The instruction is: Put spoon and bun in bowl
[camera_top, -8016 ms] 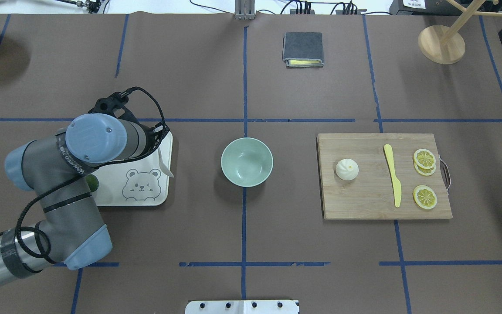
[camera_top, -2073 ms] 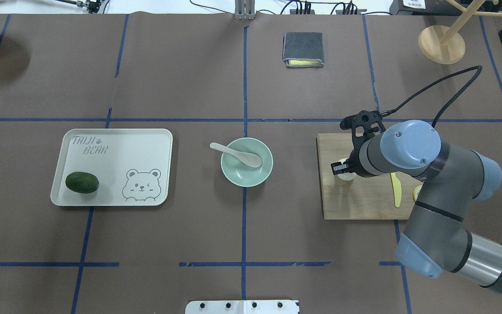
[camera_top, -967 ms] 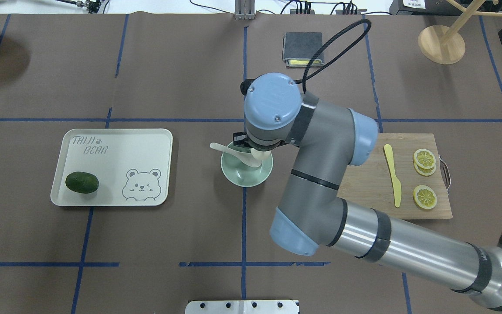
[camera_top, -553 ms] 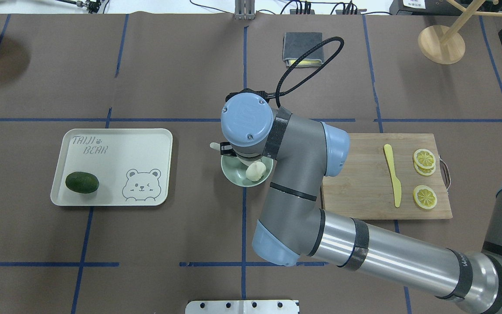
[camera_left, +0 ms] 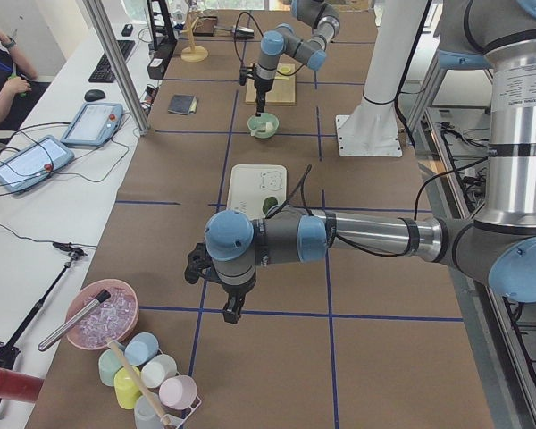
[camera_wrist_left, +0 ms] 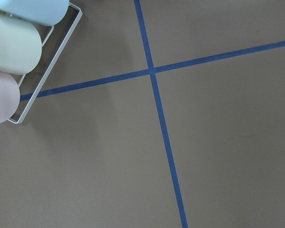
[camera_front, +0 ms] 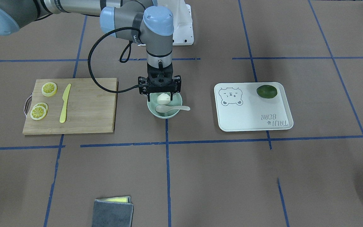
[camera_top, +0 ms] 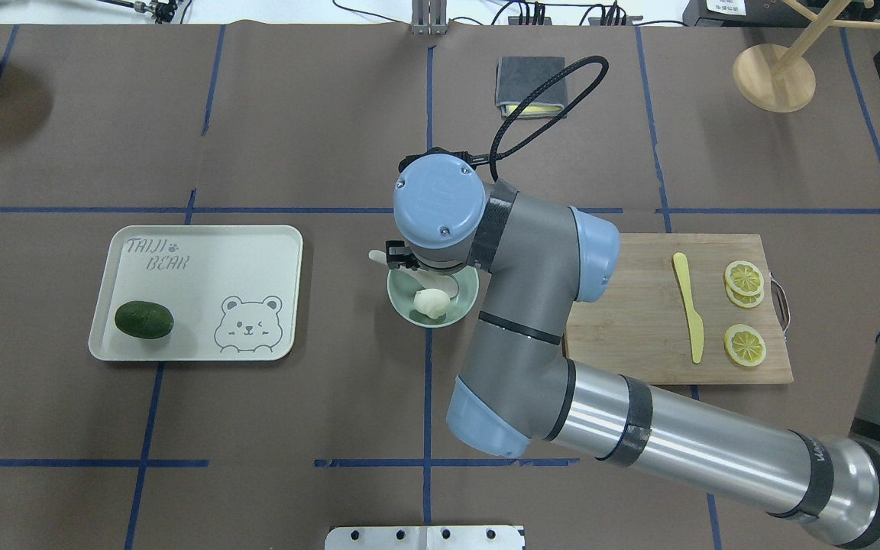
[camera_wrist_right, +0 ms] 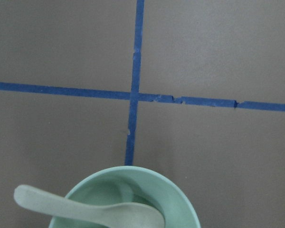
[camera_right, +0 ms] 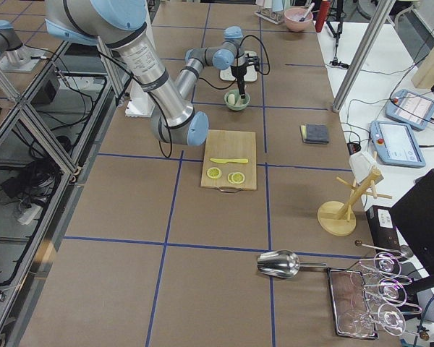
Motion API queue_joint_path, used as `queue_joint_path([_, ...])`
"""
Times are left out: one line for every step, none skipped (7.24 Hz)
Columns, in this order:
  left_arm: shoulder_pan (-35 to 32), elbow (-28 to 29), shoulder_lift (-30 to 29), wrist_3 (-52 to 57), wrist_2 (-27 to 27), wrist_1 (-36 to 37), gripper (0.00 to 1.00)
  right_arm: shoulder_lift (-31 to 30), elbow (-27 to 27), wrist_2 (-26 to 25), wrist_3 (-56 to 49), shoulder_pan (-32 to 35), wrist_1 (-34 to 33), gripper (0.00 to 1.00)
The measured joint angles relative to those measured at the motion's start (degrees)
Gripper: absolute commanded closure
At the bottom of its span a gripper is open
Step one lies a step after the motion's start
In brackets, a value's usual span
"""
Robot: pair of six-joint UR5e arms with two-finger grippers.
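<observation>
The mint-green bowl (camera_front: 153, 112) stands at the table's middle, and it also shows in the overhead view (camera_top: 467, 298). The white bun (camera_front: 163, 99) lies inside it next to the pale spoon (camera_front: 172, 108), whose handle sticks out over the rim. My right gripper (camera_front: 160, 93) hangs open just above the bowl, its fingers apart on either side of the bun and clear of it. The right wrist view shows the bowl's rim (camera_wrist_right: 180, 202) and the spoon (camera_wrist_right: 85, 209). My left gripper (camera_left: 225, 308) is far off at the table's left end; I cannot tell whether it is open or shut.
A white bear tray (camera_top: 203, 260) with a dark green lime (camera_top: 143, 319) lies left of the bowl. A wooden cutting board (camera_top: 638, 344) with a yellow knife (camera_top: 689, 305) and lemon slices (camera_top: 744, 276) lies right. A grey cloth (camera_top: 531, 85) lies beyond. Racked cups (camera_wrist_left: 14, 47) sit below the left wrist.
The spoon came off the tray into the bowl. My right arm carried the bun from the cutting board to the bowl, let it go there, and is still over the bowl with the gripper open.
</observation>
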Motion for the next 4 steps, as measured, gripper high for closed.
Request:
queue_joint_path([0.0, 0.2, 0.0, 0.1, 0.1, 0.1, 0.0, -3.4, 3.2, 4.3, -5.7, 4.1, 0.1, 0.0])
queue_joint_path([0.0, 0.4, 0.0, 0.2, 0.3, 0.1, 0.0, -8.0, 6.6, 9.6, -12.9, 9.3, 0.1, 0.0])
queue_joint_path([0.1, 0.4, 0.0, 0.1, 0.5, 0.2, 0.0, -12.8, 9.0, 15.2, -22.0, 15.4, 0.1, 0.0])
queue_joint_path([0.1, 0.5, 0.0, -0.2, 0.5, 0.5, 0.0, -17.4, 10.1, 20.0, -32.4, 21.6, 0.1, 0.0])
